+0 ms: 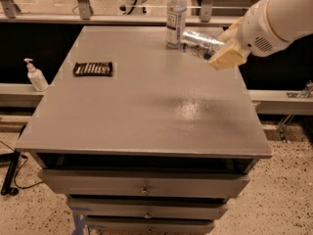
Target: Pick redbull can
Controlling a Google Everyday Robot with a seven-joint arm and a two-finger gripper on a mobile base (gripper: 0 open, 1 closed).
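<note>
Gripper over back-right of table, tan pads clamped on one end of redbull can. Can slim, shiny silver cyl., held sideways off the top, free end just beside upright clear plastic bottle w/ white label. Top matte grey, one glossy patch. Flat dark packet at left.
</note>
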